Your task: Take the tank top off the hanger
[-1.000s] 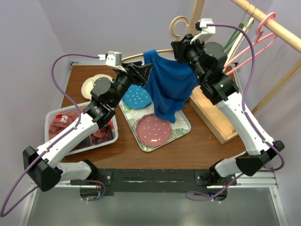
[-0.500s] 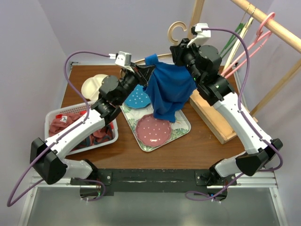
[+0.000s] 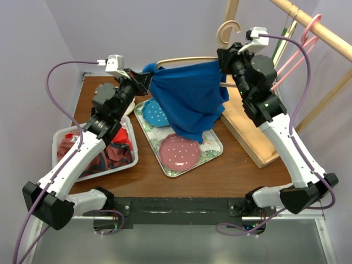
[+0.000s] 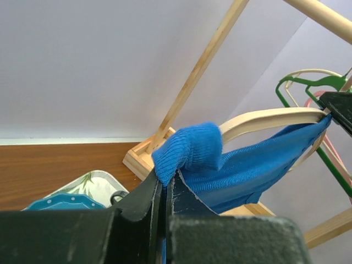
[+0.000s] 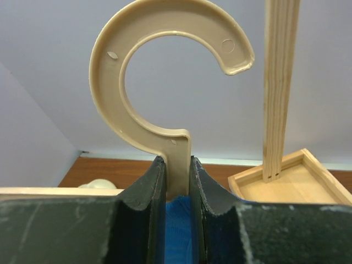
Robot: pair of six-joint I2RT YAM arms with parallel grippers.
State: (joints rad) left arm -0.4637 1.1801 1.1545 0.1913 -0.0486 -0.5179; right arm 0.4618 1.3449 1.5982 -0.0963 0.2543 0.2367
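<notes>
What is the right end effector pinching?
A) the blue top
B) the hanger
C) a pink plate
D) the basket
B: the right end effector is shut on the hanger, just below its hook.

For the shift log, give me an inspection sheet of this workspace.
Surface: brown wooden table.
Job's things: blue tank top draped on beige hanger, stretched between both arms.
Clutter: tray with blue plate and pink plate; white basket of clothes.
Grippers: left gripper, jaws shut on tank top; right gripper, jaws shut on hanger neck.
Cables: purple cables loop off both wrists; no snag seen.
Surroundings: wooden rack at right with pink hanger and green hanger; lilac walls.
</notes>
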